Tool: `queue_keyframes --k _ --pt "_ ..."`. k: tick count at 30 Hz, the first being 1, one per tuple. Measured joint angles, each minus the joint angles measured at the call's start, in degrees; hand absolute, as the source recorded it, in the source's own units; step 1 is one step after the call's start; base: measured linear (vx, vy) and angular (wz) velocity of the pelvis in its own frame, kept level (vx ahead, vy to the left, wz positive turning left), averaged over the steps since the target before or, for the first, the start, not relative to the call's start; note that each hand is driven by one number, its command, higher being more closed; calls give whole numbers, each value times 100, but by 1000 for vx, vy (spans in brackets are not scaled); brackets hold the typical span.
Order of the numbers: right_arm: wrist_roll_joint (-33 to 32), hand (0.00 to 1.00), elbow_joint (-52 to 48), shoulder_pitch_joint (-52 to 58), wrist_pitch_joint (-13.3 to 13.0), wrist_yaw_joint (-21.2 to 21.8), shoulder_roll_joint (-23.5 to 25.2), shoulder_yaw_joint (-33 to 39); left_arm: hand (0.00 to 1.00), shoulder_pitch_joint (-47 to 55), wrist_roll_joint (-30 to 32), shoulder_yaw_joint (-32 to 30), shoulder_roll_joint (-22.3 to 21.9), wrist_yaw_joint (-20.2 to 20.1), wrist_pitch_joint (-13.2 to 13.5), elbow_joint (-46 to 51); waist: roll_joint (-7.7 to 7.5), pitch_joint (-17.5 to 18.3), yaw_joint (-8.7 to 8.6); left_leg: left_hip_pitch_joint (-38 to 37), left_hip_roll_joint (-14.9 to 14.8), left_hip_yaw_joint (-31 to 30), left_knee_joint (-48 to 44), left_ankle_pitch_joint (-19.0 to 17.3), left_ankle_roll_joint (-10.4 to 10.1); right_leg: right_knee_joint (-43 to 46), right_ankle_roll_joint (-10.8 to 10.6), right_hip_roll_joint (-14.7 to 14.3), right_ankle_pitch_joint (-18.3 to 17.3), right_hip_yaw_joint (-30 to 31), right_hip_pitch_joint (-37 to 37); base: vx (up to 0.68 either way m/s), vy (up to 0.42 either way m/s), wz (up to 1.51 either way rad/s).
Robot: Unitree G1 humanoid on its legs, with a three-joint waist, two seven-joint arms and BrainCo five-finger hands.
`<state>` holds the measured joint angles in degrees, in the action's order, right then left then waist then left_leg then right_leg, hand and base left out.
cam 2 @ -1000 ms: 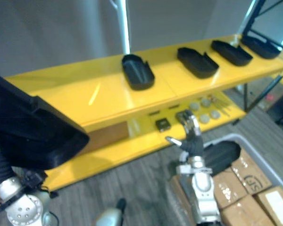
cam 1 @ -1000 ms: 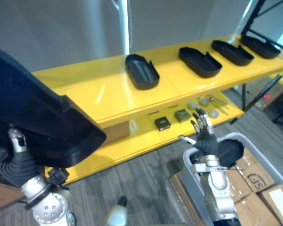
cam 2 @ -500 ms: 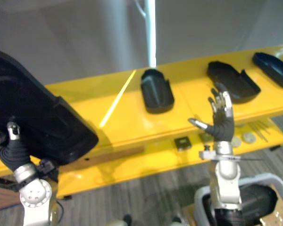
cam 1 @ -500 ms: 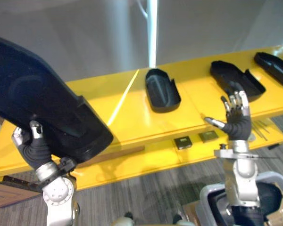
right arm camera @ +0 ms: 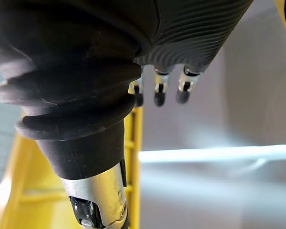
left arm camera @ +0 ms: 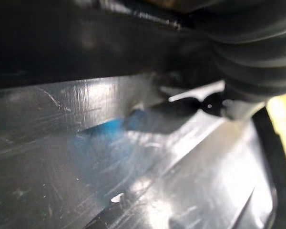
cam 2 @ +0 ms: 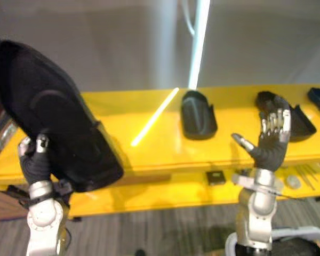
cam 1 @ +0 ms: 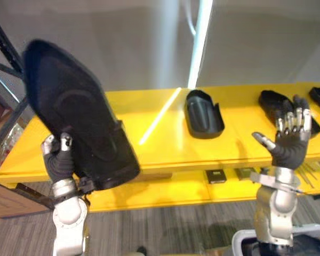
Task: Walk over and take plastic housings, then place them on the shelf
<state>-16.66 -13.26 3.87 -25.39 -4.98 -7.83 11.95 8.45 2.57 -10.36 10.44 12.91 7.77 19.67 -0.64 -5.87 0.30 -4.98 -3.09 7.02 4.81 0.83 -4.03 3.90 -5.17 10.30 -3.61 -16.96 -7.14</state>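
While the left hand point(cam 1: 58, 160) clutched a large black plastic housing point(cam 1: 74, 117) by its lower edge, tilted up before the yellow shelf point(cam 1: 165, 144), the right hand point(cam 1: 290, 146) hung empty, fingers spread, near other housings point(cam 1: 204, 113) lying on the top tier.
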Motion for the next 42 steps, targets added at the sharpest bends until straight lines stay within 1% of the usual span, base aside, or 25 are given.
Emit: queue_keyframes --k 1,2,4,6,7,8,9,10,11,12,15,16,18,19,20,22,23,24,25,27,28,31,35,39,42 --pt "70 0 1 56 57 -23 1 16 100 -87 4 44 72 -71 -89 -140 14 9 -25 -6 -6 42 2 18 -3 0 -7 -24 4 19 4 -79 -16 -18" --pt "143 0 1 121 150 -25 3 7 100 -255 -10 63 190 -172 -261 -437 41 26 -67 -34 -15 166 3 23 -8 -3 -33 -39 20 136 47 -66 2 -42" --pt "170 0 0 224 196 -24 -4 21 100 -594 -45 81 424 -269 -480 -975 73 48 -153 -51 -32 333 7 23 -10 -28 -53 -62 34 321 133 -45 11 -47" --pt "160 0 1 423 337 -14 -14 44 100 -1206 -81 221 875 -282 -727 -1823 92 60 -304 -95 -48 546 7 50 -16 -50 -59 -115 54 524 217 -10 13 -46" --pt "159 0 1 475 348 -12 -24 49 100 -1384 -152 248 1003 -296 -763 -2067 95 61 -350 -100 -62 597 7 50 -17 -56 -58 -131 68 600 243 3 11 -42" --pt "138 0 1 538 382 3 -43 58 100 -1658 -211 263 1201 -301 -824 -2448 108 69 -446 -96 -73 641 6 51 -19 -50 -70 -146 102 642 292 44 -2 -29" --pt "-7 0 2 654 417 50 -81 137 100 -2178 -267 278 1483 -313 -954 -3102 130 73 -590 -102 -94 736 -20 71 -40 -45 -100 -170 162 723 353 46 -4 -31" --pt "-80 0 2 697 432 76 -102 169 100 -2364 -282 279 1590 -314 -990 -3336 141 80 -621 -114 -103 801 -20 71 -40 -44 -98 -181 174 792 386 55 0 -37" --pt "-109 0 2 754 448 138 -127 235 100 -2612 -318 286 1768 -318 -1039 -3645 155 87 -705 -124 -118 887 -20 71 -41 -45 -89 -205 186 881 424 37 0 -40" --pt "-120 0 1 857 475 193 -159 347 100 -3088 -344 435 2119 -340 -1121 -4184 169 80 -818 -144 -133 975 -20 71 -41 -46 -86 -226 188 964 458 42 -2 -34" --pt "-300 0 1 1007 590 431 -326 377 100 -4003 -448 685 2623 -475 -1264 -5271 226 52 -1004 -205 -155 1226 -21 70 -40 -44 -77 -269 203 1187 524 16 -1 -35" --pt "-334 0 1 1013 604 493 -355 377 100 -4148 -450 693 2700 -499 -1316 -5442 247 41 -1055 -217 -157 1249 -21 70 -40 -43 -77 -274 203 1215 526 7 1 -30" --pt "-414 0 -2 1123 668 652 -398 409 100 -4704 -495 771 2884 -587 -1611 -5884 328 13 -1263 -223 -176 1286 -21 69 -40 -42 -74 -299 205 1267 555 -1 -9 -13" --pt "-449 0 -2 1156 707 675 -398 412 100 -4824 -501 842 2940 -616 -1686 -5970 345 6 -1292 -224 -187 1309 -21 69 -40 -40 -70 -312 207 1289 568 -6 -15 -17" --pt "-492 0 -3 1178 782 751 -399 414 100 -5019 -511 919 3055 -688 -1853 -6138 388 -19 -1334 -232 -209 1412 -21 68 -41 -14 -64 -342 210 1372 618 -17 -13 -25" --pt "-506 0 -38 1185 838 782 -426 438 100 -5288 -501 928 3131 -707 -2248 -6498 495 -80 -1432 -258 -228 1475 -21 67 -42 11 -55 -368 215 1448 651 -22 -14 -24" --pt "-510 0 -52 1187 847 788 -452 443 100 -5339 -497 928 3139 -715 -2337 -6604 532 -101 -1447 -276 -232 1516 -21 62 -48 30 -51 -377 212 1482 664 -20 -9 -28" --pt "-512 0 -145 1189 931 813 -511 445 100 -5359 -482 927 3178 -731 -2504 -6735 609 -129 -1453 -289 -245 1575 -21 44 -70 73 -47 -402 209 1571 725 -21 -6 -22" --pt "-513 0 -211 1214 971 847 -538 450 100 -5376 -476 927 3193 -751 -2601 -6846 649 -149 -1515 -281 -247 1575 -21 43 -73 75 -48 -405 209 1572 732 -28 -10 -18" --pt "-527 0 -227 1294 1073 895 -563 488 100 -5387 -471 924 3196 -758 -2839 -6977 677 -164 -1553 -266 -280 1599 -21 27 -95 117 -39 -444 203 1612 803 -28 -20 -8" --pt "-560 0 -227 1307 1077 905 -563 492 100 -5389 -469 919 3206 -757 -2870 -7013 683 -167 -1554 -247 -288 1614 -21 26 -97 145 -32 -455 199 1627 841 -29 -21 -15" --pt "-622 0 -251 1342 1164 1006 -569 503 100 -5392 -438 877 3235 -739 -3110 -7256 711 -190 -1562 -178 -286 1723 -22 29 -97 240 -34 -471 205 1735 1014 -18 -12 -15" --pt "-621 0 -252 1381 1282 1045 -570 495 100 -5392 -420 656 3237 -665 -3421 -7508 738 -242 -1677 -186 -282 1737 -22 28 -96 248 -34 -470 204 1752 1023 0 -3 -1" --pt "-622 0 -260 1375 1282 1120 -640 455 100 -5392 -374 602 3331 -622 -3471 -7636 792 -413 -1672 -170 -285 1845 -22 27 -97 277 -36 -491 206 1845 1103 -9 -10 -9" --pt "-623 0 -267 1420 1282 1113 -698 424 100 -5392 -369 588 3425 -559 -3514 -7690 789 -470 -1683 -161 -300 1851 -22 27 -97 277 -34 -506 209 1851 1117 -3 -4 -3"
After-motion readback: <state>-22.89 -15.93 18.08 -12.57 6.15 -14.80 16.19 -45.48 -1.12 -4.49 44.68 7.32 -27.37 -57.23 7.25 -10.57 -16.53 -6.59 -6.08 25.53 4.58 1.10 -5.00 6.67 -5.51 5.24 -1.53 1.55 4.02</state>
